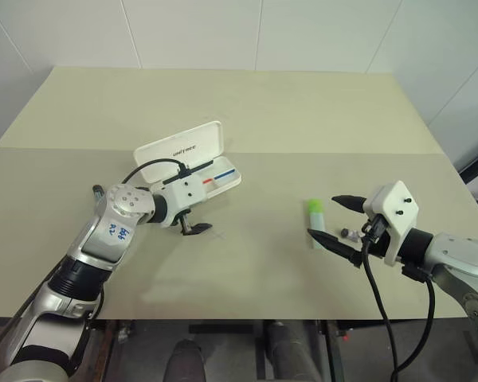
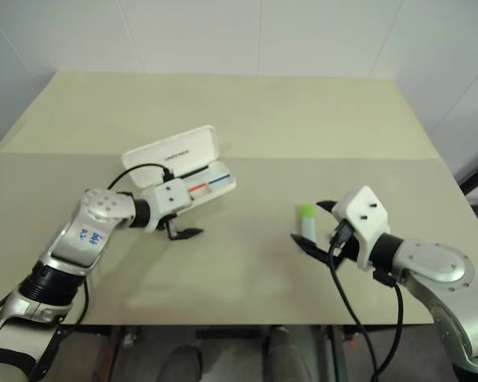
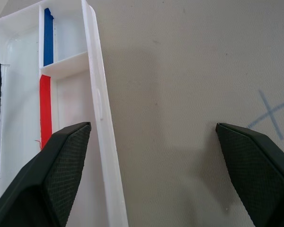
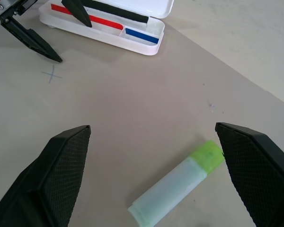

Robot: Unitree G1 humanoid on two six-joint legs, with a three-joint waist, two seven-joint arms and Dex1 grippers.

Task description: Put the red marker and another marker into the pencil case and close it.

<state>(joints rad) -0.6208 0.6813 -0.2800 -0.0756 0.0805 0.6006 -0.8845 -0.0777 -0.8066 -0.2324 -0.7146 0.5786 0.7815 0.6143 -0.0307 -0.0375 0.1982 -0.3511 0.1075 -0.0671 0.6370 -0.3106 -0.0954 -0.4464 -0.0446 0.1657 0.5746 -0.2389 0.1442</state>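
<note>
Both tools gape wide: green-capped marker (image 4: 179, 184) lies between the right tool (image 4: 154, 177) fingers.

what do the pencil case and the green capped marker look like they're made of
Case: likely hard plastic, glossy white; it has thin moulded walls, an inner divider and rounded corners that catch the light.
Marker: probably plastic too; the pale body looks frosted and slightly see-through, the green cap brighter and matte.
</note>
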